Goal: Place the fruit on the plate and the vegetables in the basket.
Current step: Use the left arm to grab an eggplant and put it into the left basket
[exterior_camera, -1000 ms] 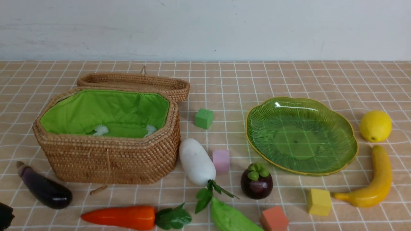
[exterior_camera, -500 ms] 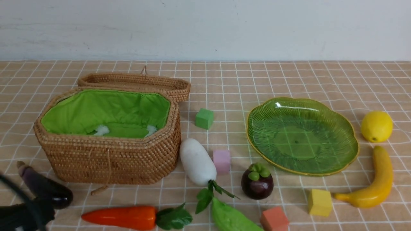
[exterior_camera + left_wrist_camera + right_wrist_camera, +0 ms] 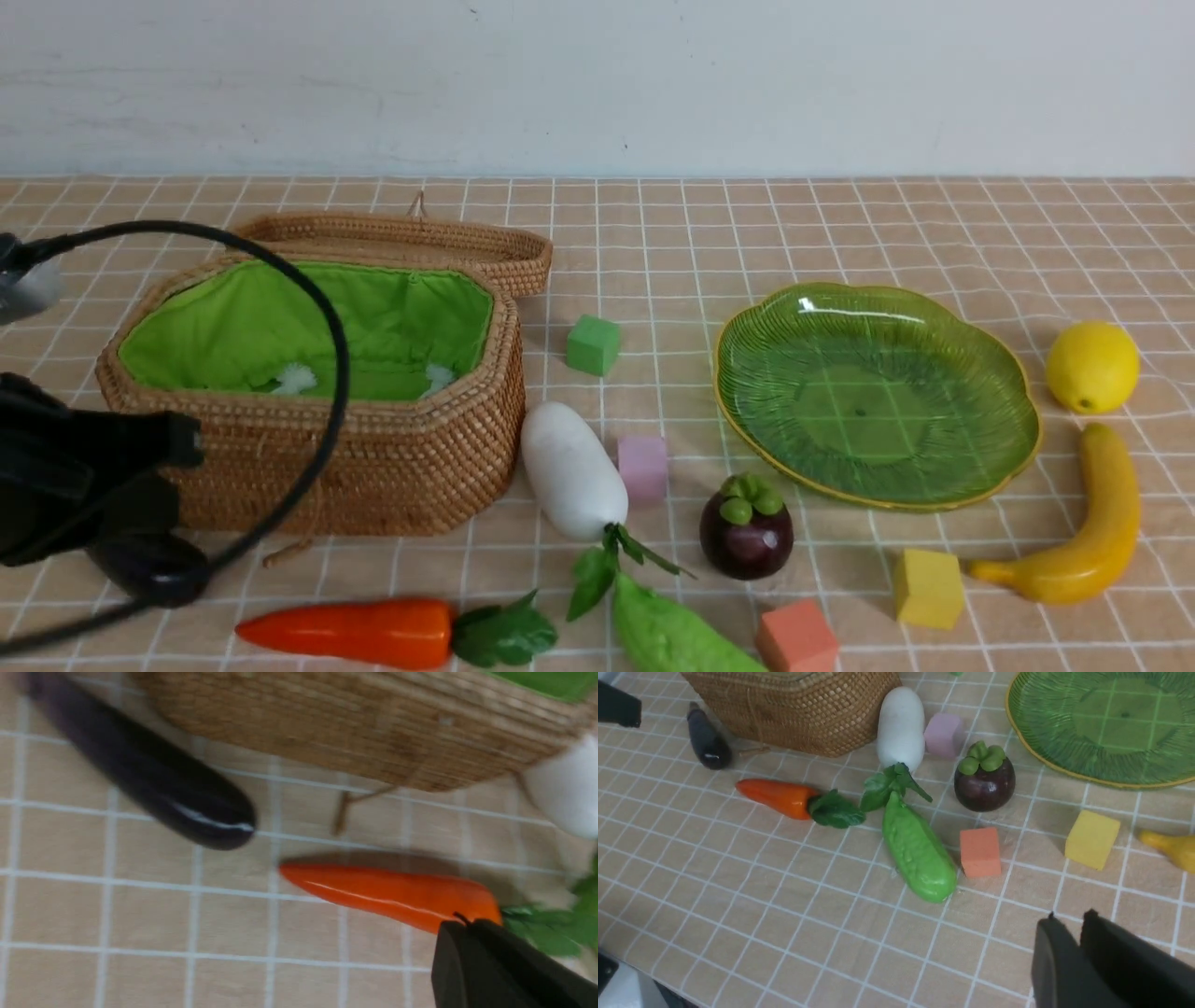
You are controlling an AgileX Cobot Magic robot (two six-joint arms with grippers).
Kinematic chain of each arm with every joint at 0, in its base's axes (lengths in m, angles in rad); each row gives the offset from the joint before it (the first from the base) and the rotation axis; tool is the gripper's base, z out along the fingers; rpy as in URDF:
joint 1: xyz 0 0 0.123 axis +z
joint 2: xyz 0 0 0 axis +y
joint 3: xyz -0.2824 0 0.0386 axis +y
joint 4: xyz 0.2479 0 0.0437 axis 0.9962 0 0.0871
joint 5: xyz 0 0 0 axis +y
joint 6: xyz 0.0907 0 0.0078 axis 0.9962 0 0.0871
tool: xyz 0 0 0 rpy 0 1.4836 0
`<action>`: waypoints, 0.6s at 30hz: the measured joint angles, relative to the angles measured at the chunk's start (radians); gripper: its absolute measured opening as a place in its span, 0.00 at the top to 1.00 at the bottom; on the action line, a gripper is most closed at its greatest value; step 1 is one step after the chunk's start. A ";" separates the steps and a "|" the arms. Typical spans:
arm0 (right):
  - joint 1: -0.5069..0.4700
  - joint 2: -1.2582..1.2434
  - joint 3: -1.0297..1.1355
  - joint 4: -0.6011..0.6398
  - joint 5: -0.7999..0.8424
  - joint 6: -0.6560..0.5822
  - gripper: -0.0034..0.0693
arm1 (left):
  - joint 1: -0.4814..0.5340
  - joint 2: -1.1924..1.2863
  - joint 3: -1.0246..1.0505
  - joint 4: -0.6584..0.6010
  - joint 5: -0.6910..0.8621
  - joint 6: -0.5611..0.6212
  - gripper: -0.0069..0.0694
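Note:
The open basket stands at the left and the green plate at the right. The eggplant, carrot, radish and leafy vegetable lie on the cloth in front of the basket. The mangosteen, lemon and banana lie around the plate. My left gripper is shut and empty, above the table near the eggplant. My right gripper hovers well above the table, its tips a narrow slit apart with nothing between them. My left arm hides most of the eggplant in the front view.
The basket's lid lies behind the basket. Small cubes are scattered about: green, pink, orange and yellow. A black cable loops over the basket's left side. A white wall closes off the back.
My left arm has risen into the front view at the left and now covers most of the eggplant and the basket's left corner. No fruit or vegetable has moved.

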 joint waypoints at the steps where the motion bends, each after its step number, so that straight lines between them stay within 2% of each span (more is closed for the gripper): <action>1: 0.000 0.002 -0.002 -0.001 0.001 -0.007 0.81 | 0.047 0.031 -0.001 0.005 -0.002 -0.007 0.93; 2: 0.000 0.002 -0.002 -0.002 0.001 -0.009 0.81 | 0.057 0.038 -0.001 0.005 -0.002 -0.007 0.93; 5: 0.000 0.002 -0.002 -0.003 0.002 -0.028 0.81 | 0.221 0.144 -0.001 -0.039 -0.039 -0.004 0.93; 6: 0.000 0.002 -0.002 -0.003 0.002 -0.034 0.81 | 0.247 0.160 -0.002 -0.058 -0.065 0.000 0.93; 11: 0.000 0.002 -0.002 -0.003 -0.012 -0.058 0.80 | 0.288 0.267 -0.002 -0.101 -0.186 0.014 0.90; 15: 0.000 0.002 -0.002 -0.003 -0.022 -0.073 0.80 | 0.289 0.361 -0.003 -0.085 -0.291 0.016 0.72; 18: 0.000 0.002 -0.002 -0.003 -0.022 -0.073 0.80 | 0.289 0.426 -0.006 -0.065 -0.358 -0.005 0.54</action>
